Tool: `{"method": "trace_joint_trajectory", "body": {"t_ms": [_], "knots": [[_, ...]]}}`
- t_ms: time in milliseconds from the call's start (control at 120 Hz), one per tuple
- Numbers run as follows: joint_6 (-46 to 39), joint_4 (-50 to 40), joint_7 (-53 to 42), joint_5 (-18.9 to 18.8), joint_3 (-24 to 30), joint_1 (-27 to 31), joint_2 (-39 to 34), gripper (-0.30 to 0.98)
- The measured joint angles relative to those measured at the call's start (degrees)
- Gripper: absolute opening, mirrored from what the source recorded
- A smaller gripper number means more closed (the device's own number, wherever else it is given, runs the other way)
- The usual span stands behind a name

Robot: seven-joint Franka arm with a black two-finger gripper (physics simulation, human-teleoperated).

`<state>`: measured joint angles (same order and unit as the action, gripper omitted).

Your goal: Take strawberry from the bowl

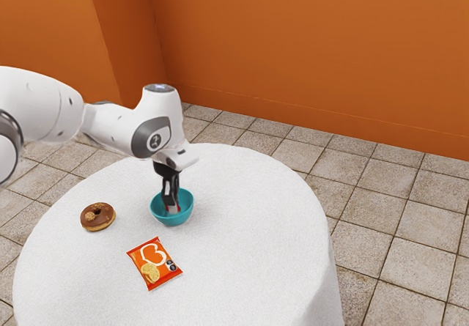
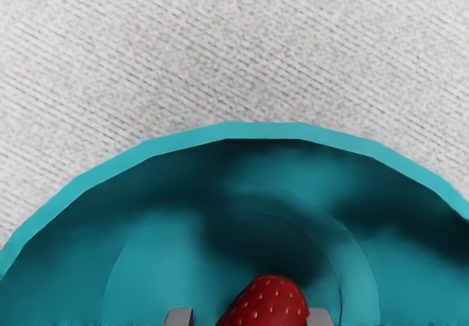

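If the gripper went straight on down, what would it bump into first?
Probably the bottom of the bowl: the fingers point down on either side of the strawberry, though depth is hard to judge.

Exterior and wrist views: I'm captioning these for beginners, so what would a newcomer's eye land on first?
Most likely the vivid orange wall behind the table, then the white arm coming in from the exterior view's left, its end effector down in the teal bowl. In the wrist view, the bright red strawberry stands out inside that bowl.
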<state>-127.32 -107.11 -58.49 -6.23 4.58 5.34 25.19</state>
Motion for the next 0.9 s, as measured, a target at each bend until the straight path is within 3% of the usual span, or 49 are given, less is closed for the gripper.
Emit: {"method": "trace_joint_trajectory", "body": {"t_ms": [83,167,233,333,408,600,742,783,833,900], "knots": [[0.49,-0.58,0.25,-0.14,2.49,0.03,-4.45,-0.01],[1.31,-0.71,0.66,-0.27,9.15,0.02,-7.81,-0.03],[1.69,-0.4,1.26,-0.54,14.94,-1.65,-6.77,-0.04],[1.74,0.37,2.12,-0.84,17.33,-3.8,-5.06,-0.05],[1.6,1.33,2.7,-0.99,17.71,-4.22,-4.29,-0.04],[2.17,1.78,3.15,0.04,17.69,-3.65,-4.05,0.33],[2.62,1.12,3.23,0.75,17.27,-2.83,-5.39,0.51],[4.35,-1.05,3.81,1.56,16.52,-2.15,-8.94,0.54],[9.54,-2.61,6.02,2.29,13.84,-1.44,-19.85,0.57],[17.14,3.19,7.23,1.97,8.34,-1.86,-28.02,0.6]]}}
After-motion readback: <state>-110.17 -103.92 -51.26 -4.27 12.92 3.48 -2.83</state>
